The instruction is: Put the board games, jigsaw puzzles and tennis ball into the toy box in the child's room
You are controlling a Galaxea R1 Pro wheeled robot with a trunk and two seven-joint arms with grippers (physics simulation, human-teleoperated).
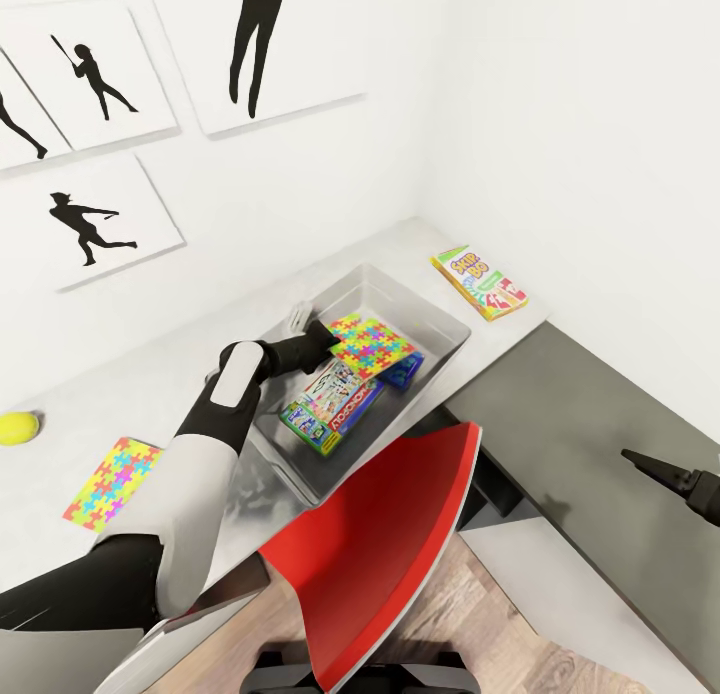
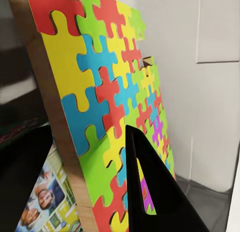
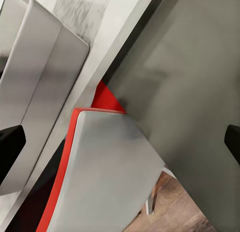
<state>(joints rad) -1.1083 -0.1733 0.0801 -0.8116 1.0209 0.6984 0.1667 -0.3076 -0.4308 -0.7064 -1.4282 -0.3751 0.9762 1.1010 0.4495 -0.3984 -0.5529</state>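
The light grey toy box [image 1: 425,299] sits on the pale table [image 1: 150,394]. Inside it lie the Monopoly board game [image 1: 335,406] and a blue board game [image 1: 406,372]. My left gripper [image 1: 325,340] is shut on the edge of a jigsaw puzzle [image 1: 372,346], holding it tilted over those boxes. In the left wrist view the jigsaw puzzle [image 2: 110,101] stands between the black fingers [image 2: 155,197]. A second jigsaw puzzle [image 1: 112,479] and the tennis ball [image 1: 17,427] lie at the table's left. The yellow-green-red board game [image 1: 480,282] lies right of the box. My right gripper [image 1: 655,471] hangs open over the dark section.
A red chair [image 1: 390,534] stands tucked against the table just in front of the toy box; its grey back [image 3: 105,167] appears in the right wrist view. White walls with silhouette pictures [image 1: 95,224] close the corner behind. Dark grey desk section [image 1: 580,414] runs right.
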